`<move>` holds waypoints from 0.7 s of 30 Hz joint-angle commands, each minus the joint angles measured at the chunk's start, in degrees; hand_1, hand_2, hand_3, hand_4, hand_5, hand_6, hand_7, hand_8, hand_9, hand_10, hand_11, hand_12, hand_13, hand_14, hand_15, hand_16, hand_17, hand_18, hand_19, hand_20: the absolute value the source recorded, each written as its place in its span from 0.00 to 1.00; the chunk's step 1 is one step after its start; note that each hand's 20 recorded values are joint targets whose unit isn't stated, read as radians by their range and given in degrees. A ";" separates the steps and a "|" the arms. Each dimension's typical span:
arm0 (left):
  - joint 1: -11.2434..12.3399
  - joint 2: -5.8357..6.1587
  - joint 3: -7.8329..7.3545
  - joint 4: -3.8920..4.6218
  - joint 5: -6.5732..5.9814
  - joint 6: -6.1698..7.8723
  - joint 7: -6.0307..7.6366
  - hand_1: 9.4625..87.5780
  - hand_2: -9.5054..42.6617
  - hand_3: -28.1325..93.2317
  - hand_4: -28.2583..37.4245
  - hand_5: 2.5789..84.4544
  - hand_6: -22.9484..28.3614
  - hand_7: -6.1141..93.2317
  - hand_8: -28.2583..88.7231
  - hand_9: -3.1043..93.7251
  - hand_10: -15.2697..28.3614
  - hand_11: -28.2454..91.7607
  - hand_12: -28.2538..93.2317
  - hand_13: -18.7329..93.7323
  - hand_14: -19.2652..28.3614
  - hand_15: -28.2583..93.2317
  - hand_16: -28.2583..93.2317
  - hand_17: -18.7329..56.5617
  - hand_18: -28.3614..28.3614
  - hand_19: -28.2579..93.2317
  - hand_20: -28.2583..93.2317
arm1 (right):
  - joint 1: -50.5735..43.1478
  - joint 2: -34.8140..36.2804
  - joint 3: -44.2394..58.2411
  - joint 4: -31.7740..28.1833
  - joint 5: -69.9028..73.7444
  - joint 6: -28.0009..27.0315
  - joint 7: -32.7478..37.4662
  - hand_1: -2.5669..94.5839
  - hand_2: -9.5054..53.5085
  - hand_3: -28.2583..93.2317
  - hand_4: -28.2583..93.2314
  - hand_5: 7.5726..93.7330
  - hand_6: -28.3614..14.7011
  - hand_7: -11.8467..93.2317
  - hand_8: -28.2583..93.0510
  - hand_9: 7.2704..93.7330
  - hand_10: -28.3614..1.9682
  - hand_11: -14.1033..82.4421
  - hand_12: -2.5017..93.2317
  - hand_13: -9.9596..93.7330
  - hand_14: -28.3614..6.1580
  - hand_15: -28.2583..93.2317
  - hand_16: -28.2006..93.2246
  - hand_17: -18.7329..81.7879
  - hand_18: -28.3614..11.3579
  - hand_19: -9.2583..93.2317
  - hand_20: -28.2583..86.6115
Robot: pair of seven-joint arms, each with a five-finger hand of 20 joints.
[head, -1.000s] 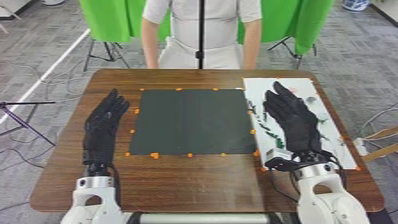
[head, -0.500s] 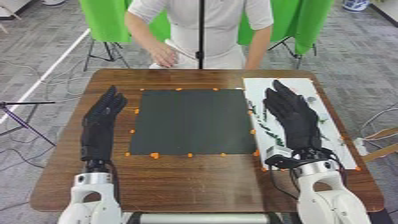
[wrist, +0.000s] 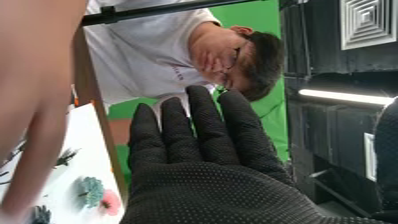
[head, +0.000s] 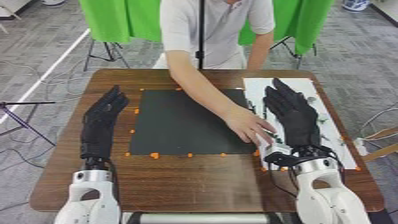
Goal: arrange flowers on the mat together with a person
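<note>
In the head view my left hand [head: 104,117] is over the table left of the dark mat [head: 182,122], fingers half curled. My right hand [head: 295,117] is over the white board [head: 258,87] at the mat's right, open and holding nothing. A person's hand [head: 244,121] reaches across the mat to the board's left edge, close beside my right hand, by green stems. In the right wrist view my right hand [wrist: 209,185] has straight fingers; past it on the board lie a blue-green flower [wrist: 91,191] and a pink flower [wrist: 110,202], with the person's hand [wrist: 31,90] near the camera.
Orange markers [head: 155,155] line the mat's edges on the brown wooden table [head: 195,185]. The person's forearm [head: 200,87] spans the mat from the far edge. A dark upright pole [head: 201,35] stands at the table's far side.
The person has leaned in and stretched an arm from the far side over the mat to the board's left edge. My left hand has shifted slightly; my right hand has hardly moved.
</note>
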 commanded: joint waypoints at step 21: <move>-0.42 -3.29 -0.51 0.84 2.81 -4.22 -1.31 0.24 0.03 0.76 0.19 0.50 0.55 0.12 0.20 0.44 0.64 0.36 0.37 0.47 0.72 0.33 0.26 0.37 0.63 0.25 0.40 | 1.99 -3.33 -0.97 0.83 -1.18 -2.61 0.60 0.10 0.15 0.80 0.08 0.29 0.44 0.16 0.17 0.32 0.40 0.17 0.13 0.31 0.49 0.27 0.31 0.32 0.51 0.09 0.43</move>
